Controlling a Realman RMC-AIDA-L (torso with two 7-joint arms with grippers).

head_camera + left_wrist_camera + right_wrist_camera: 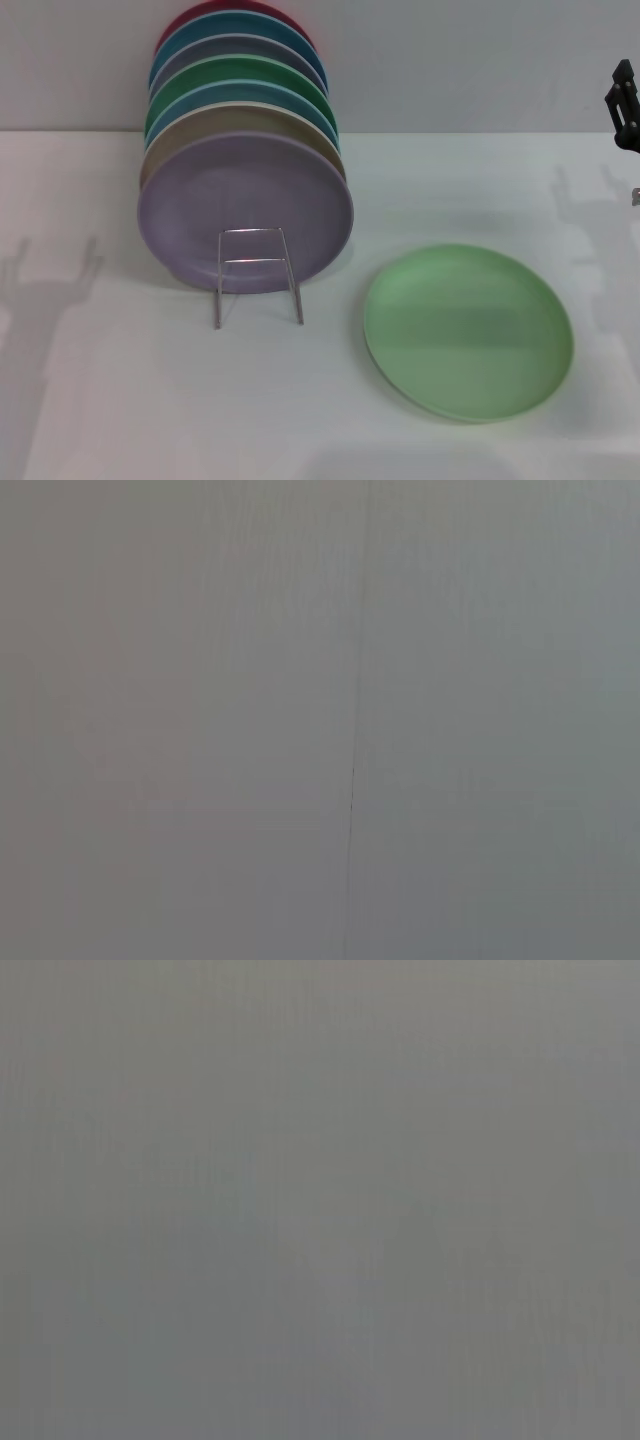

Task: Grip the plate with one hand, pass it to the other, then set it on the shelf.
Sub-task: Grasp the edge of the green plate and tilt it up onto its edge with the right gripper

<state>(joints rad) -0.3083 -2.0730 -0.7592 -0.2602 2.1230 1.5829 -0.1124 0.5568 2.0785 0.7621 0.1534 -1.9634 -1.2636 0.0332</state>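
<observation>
The pale mint-green plate (468, 331) lies flat on the white table, right of centre and near the front. The wire shelf (256, 275) stands left of it, its front loops showing below a row of upright plates. A black piece of my right gripper (624, 104) shows at the far right edge, well above and behind the plate. My left gripper is out of view; only its shadow falls on the table at the left. Both wrist views show only a plain grey surface.
Several plates stand upright in the shelf: a lavender plate (245, 213) in front, then tan, blue, darker green (240, 85), grey, teal and red ones behind. A grey wall (480, 60) rises behind the table.
</observation>
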